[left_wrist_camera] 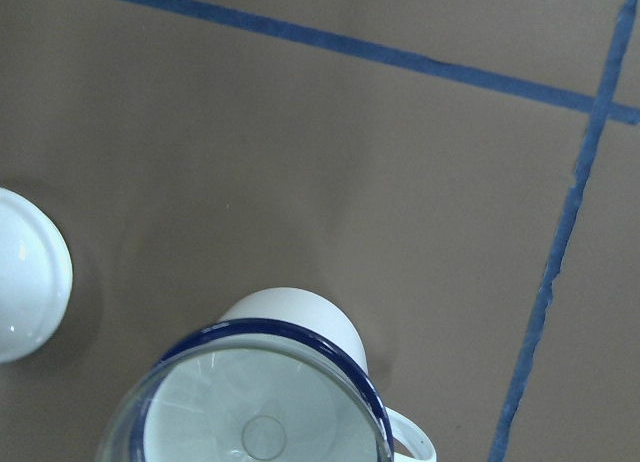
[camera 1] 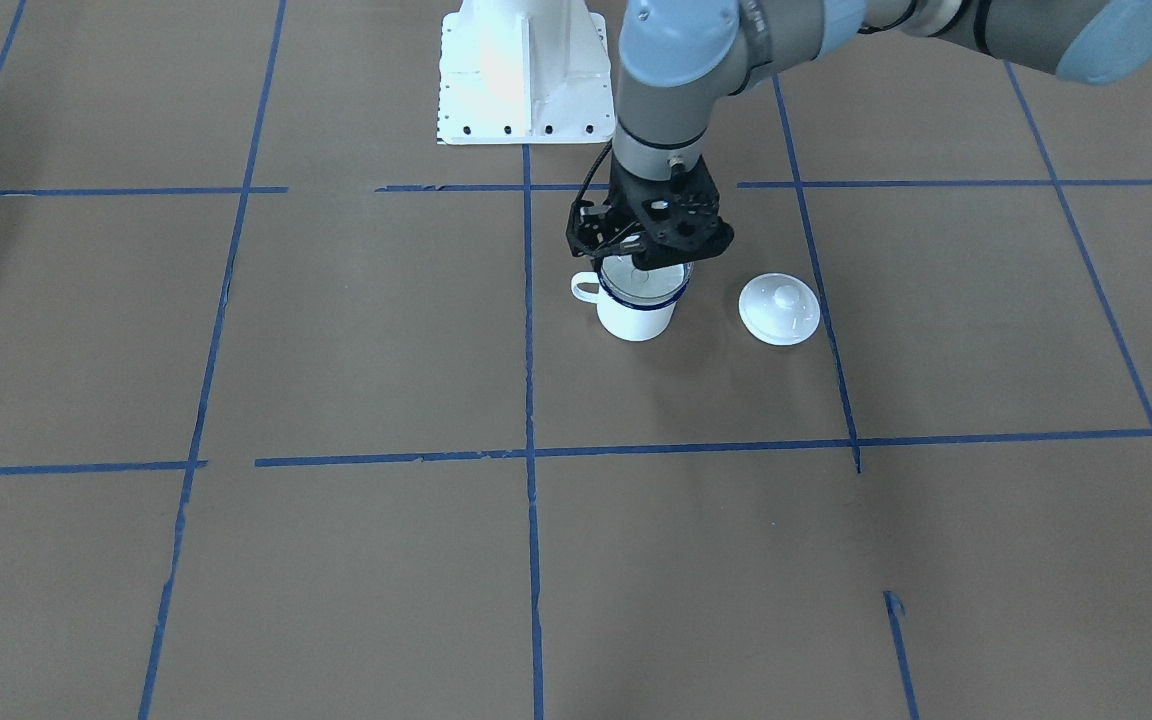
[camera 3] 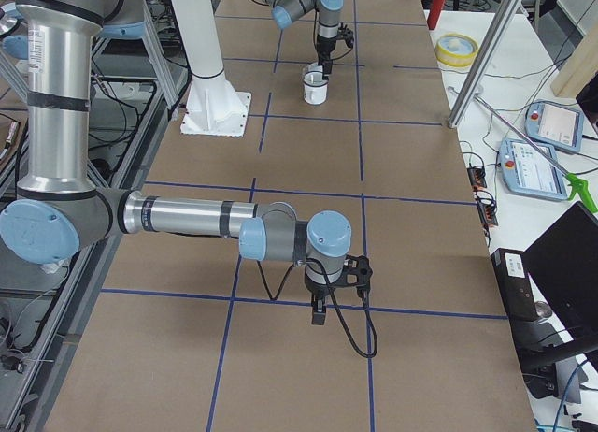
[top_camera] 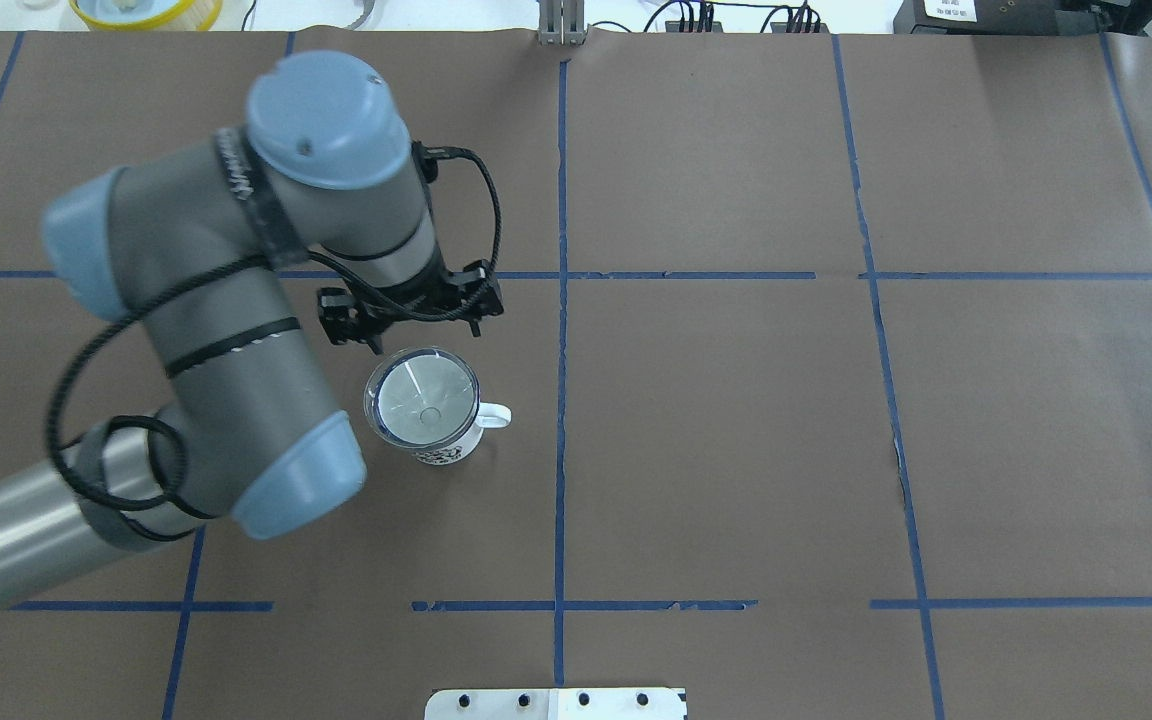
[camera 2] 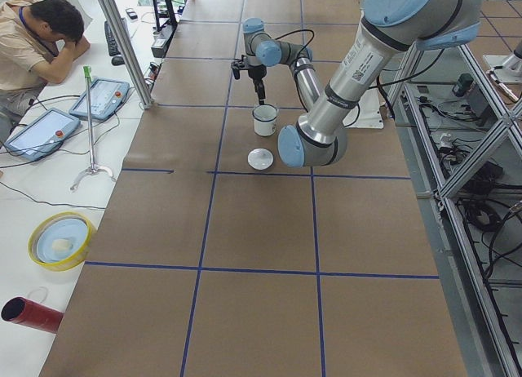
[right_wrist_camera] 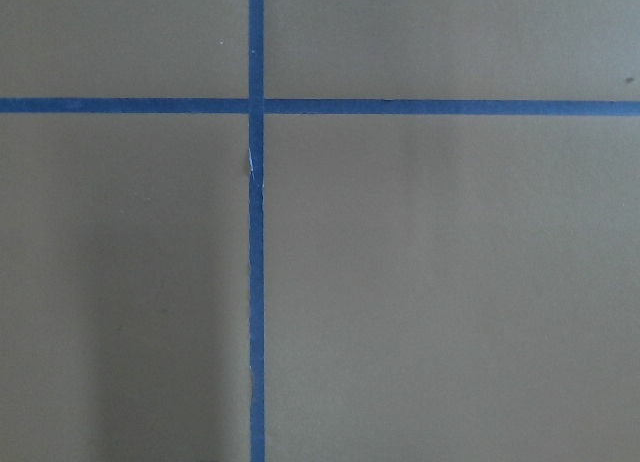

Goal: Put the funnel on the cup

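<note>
1 funnel (top_camera: 422, 396), seated in 1 cup (camera 1: 636, 320); 1 lid (camera 1: 779, 309) nearby. My left gripper (camera 1: 642, 262) hangs over its rim, right gripper (camera 3: 318, 315) well apart: finger spread, I cannot tell.

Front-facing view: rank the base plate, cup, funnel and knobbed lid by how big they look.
1. base plate, clearly largest, though cropped.
2. cup.
3. knobbed lid and funnel: look alike; the funnel, seated in the cup, is partly hidden, so I will not split them.
</note>
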Tool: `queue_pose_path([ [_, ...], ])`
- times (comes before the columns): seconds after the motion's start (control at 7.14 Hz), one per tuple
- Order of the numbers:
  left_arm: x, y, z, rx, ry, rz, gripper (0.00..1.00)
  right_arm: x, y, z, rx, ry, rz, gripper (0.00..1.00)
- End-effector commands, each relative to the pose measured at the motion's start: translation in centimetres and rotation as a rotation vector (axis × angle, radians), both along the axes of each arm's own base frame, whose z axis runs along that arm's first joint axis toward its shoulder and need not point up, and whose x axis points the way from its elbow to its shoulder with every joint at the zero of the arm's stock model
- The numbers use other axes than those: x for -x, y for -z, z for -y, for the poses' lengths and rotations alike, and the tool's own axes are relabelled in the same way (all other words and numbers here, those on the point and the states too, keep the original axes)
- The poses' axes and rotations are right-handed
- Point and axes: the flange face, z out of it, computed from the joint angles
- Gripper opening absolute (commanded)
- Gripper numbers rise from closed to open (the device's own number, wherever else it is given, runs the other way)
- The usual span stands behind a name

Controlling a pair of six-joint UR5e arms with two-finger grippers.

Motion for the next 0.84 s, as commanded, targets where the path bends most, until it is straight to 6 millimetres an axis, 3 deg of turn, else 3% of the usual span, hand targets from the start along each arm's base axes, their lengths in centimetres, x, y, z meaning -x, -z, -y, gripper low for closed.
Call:
queue_pose_path([
  [0.0, 13.5, -2.1, 4.6, -0.215, 0.002, 0.006, 1.0, 0.0, 0.0, 0.0, 0.0, 0.0, 0.0, 1.0],
  [0.14, 20.5, -6.9, 7.1, -0.255, -0.076, 0.017, 1.0, 0.0, 0.0, 0.0, 0.0, 0.0, 0.0, 1.0],
  [0.28, 25.5, -14.1, 7.8, -0.296, -0.196, 0.047, 1.0, 0.0, 0.0, 0.0, 0.0, 0.0, 0.0, 1.0],
  [0.56, 40.9, -29.2, 9.2, -0.231, -0.191, 0.048, 1.0, 0.0, 0.0, 0.0, 0.0, 0.0, 0.0, 1.0],
  [0.7, 45.5, -37.4, 7.1, -0.297, -0.308, 0.062, 1.0, 0.0, 0.0, 0.0, 0.0, 0.0, 0.0, 1.0],
])
